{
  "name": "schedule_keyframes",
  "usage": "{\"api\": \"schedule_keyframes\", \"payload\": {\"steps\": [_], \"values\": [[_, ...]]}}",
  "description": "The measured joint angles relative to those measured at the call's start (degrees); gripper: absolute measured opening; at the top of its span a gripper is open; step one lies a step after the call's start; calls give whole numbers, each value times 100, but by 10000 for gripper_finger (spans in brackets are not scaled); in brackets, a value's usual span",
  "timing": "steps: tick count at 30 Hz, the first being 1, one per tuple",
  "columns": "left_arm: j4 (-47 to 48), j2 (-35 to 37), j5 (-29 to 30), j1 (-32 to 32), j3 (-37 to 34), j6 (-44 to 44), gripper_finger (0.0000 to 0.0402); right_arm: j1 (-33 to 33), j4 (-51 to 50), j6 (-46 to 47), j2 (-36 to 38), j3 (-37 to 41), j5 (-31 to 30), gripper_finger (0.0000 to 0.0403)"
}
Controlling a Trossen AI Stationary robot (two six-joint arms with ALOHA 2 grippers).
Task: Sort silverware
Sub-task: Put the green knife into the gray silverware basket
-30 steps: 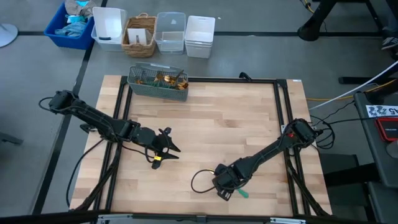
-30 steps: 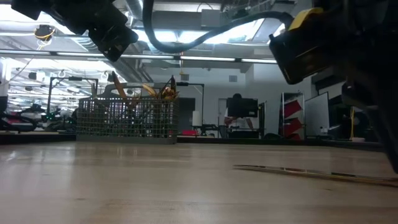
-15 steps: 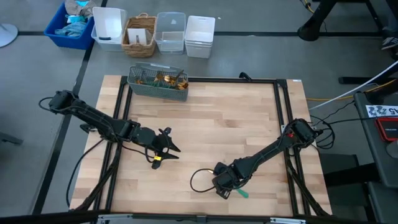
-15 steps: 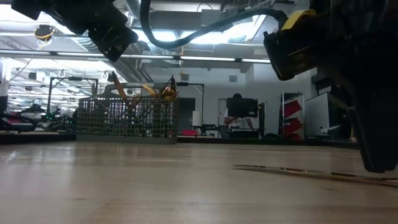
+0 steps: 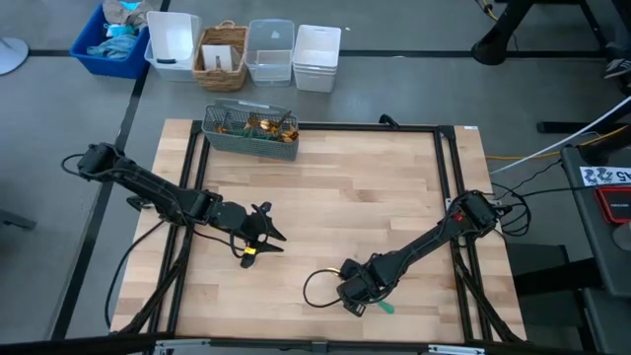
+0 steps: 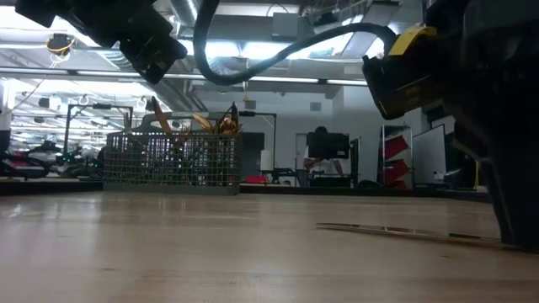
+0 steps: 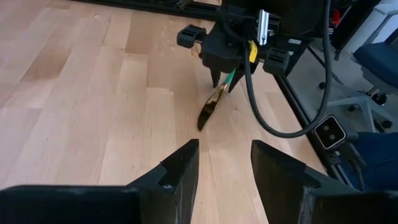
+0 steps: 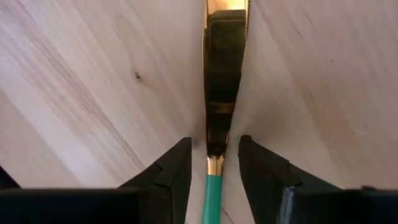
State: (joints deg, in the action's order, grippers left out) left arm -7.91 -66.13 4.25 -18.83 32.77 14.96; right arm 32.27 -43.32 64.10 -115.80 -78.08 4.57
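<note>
Knife (image 8: 219, 93) lies flat on table (image 5: 375, 187), lower centre of high view; gold blade pointed away from right gripper (image 8: 213, 163), teal handle between its fingers (image 8: 171, 171). Fingers narrowly open, straddling handle, not clamped. Right arm stretched low, wrist tilted down. Left gripper (image 7: 221, 165) held open, hovering left of centre. Basket (image 5: 250, 131) with silverware (image 5: 264, 124) at upper edge.

— Where is the right gripper (image 5: 359, 304)?
— Low at the table's near edge, arm stretched in from the right, fingers (image 8: 166, 171) parted and pointing down.
— And the left gripper (image 5: 271, 235)?
— Waiting left of centre, raised, fingers (image 7: 176, 171) apart, aimed right.
</note>
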Motion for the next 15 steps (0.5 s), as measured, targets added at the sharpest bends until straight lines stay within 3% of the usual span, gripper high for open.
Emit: {"api": "schedule_keyframes", "payload": {"steps": [10,15], "values": [[6,0,0,-1,0,-22,139,-4,-25,6,-110,4,82,131],[-1,0,0,-2,0,-50,139,-7,-55,10,-117,9,80,98]]}}
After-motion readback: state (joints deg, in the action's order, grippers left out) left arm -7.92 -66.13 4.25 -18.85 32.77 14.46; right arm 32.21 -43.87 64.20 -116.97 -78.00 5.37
